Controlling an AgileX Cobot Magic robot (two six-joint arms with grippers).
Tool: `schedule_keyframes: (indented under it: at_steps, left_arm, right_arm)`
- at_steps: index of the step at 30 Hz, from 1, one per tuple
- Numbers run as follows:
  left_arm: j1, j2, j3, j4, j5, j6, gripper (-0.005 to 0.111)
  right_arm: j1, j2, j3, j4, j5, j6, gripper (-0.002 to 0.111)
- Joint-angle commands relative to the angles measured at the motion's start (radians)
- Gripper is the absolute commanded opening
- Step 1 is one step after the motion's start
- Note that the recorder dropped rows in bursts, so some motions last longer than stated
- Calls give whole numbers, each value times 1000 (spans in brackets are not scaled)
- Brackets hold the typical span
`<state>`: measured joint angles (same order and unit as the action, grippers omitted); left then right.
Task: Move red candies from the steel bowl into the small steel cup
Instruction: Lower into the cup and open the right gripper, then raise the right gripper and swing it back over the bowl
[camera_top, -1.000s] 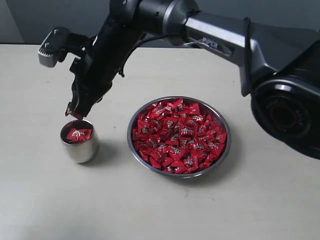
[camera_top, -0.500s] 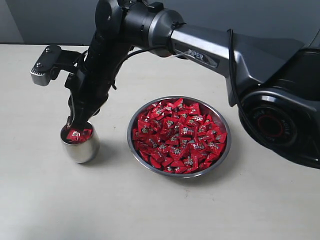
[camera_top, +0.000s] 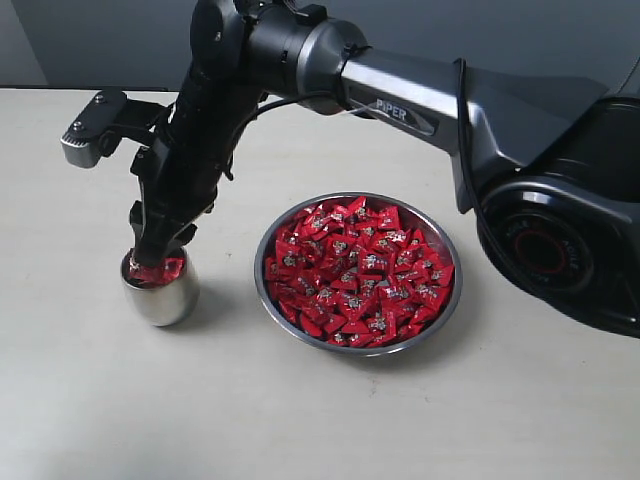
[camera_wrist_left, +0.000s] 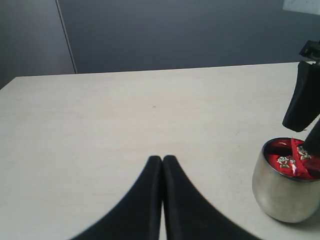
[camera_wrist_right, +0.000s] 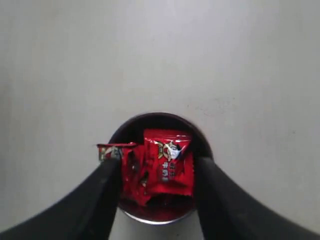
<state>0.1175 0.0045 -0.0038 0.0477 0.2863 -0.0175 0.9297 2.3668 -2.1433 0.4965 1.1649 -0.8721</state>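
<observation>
Your small steel cup (camera_top: 160, 295) stands near left with red candies (camera_top: 165, 270) inside, and the steel bowl (camera_top: 360, 349) just right of it is heaped with more. Over the cup, your right gripper (camera_top: 152, 252) has its jaws spread wide. The candy between them looks loose, though I can't be sure. Your left gripper (camera_wrist_left: 162, 162) is pressed closed on nothing.

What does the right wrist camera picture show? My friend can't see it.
Seen from straight above, the right gripper is open, with one black finger on each side of the small steel cup. The cup has red candies in it. A plain pale table lies all around.
</observation>
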Motion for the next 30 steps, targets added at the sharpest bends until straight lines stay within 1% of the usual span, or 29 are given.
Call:
schedule_keyframes:
  at_steps: [1,2,6,10,12,17,24,30]
  left_arm:
    - [1,-4,4,-3,-2,-2,0]
    - [1,-4,4,-3,-2,-2,0]
    - [1,-4,4,-3,-2,-2,0]
    - [1,-4,4,-3,-2,-2,0]
    - [1,-4,4,-3,-2,-2,0]
    - [1,-4,4,-3,-2,-2,0]
    - [1,-4,4,-3,-2,-2,0]
    - [1,-4,4,-3,-2,-2,0]
  right_arm:
    - [1,-4,-7,-31,7,13,39]
    - [1,-4,-7,-31,7,13,35]
    - [1,-4,-7,-43,7,13,41]
    - [1,-4,-7,-47,0,40,40]
    - [1,-4,-7,-83,-8,105,32]
    - [-1,-12,-7,-131,-36,155,1]
    - [-7,-53,-7,-127,-185,286,-1]
    - [-51,-77,8,-110,-245,365,-1]
